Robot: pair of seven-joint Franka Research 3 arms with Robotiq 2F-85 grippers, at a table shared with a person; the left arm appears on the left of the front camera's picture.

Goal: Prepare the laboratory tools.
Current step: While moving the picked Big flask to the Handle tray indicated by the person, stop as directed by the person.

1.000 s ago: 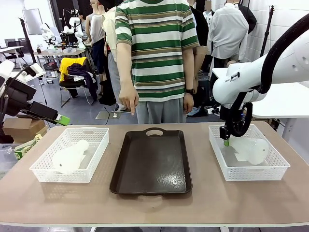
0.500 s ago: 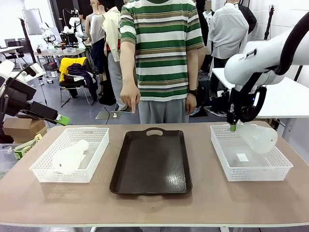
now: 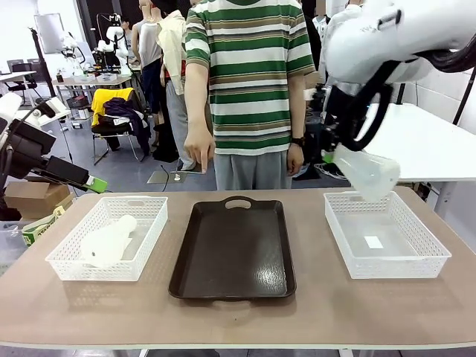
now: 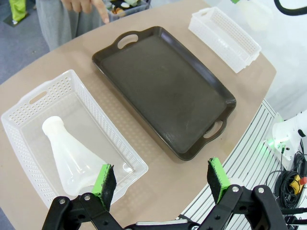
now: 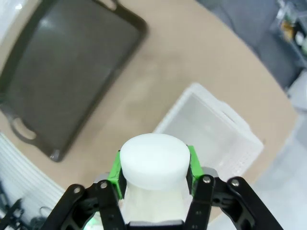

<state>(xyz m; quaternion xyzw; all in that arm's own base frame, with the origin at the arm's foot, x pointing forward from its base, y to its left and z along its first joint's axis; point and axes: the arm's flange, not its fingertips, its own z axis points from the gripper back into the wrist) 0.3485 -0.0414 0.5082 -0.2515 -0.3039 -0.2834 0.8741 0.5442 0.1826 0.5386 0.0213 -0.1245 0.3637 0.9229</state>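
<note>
One frosted-white conical flask [image 3: 367, 172] hangs tilted in the air above the right white basket [image 3: 387, 245], and my right gripper [image 3: 329, 156] is shut on its neck. In the right wrist view the flask's white top [image 5: 153, 159] sits between the green pads [image 5: 115, 168] of that gripper [image 5: 153, 167]. A second flask [image 3: 106, 242] lies on its side in the left white basket [image 3: 111, 212]. The left wrist view shows this flask [image 4: 72, 155] just beyond my open left gripper [image 4: 160, 177], which holds nothing. That left gripper [image 3: 93, 183] is off the table's left edge.
A dark brown tray [image 3: 232, 249] lies bare at the table's middle between the two baskets. A person in a striped shirt [image 3: 249, 74] stands at the far edge, one hand [image 3: 198, 152] pointing down towards the tray. The right basket holds a small white label [image 3: 373, 242].
My right arm has lifted the flask out of the right basket, up and slightly towards the middle. The left arm and the left flask have not moved.
</note>
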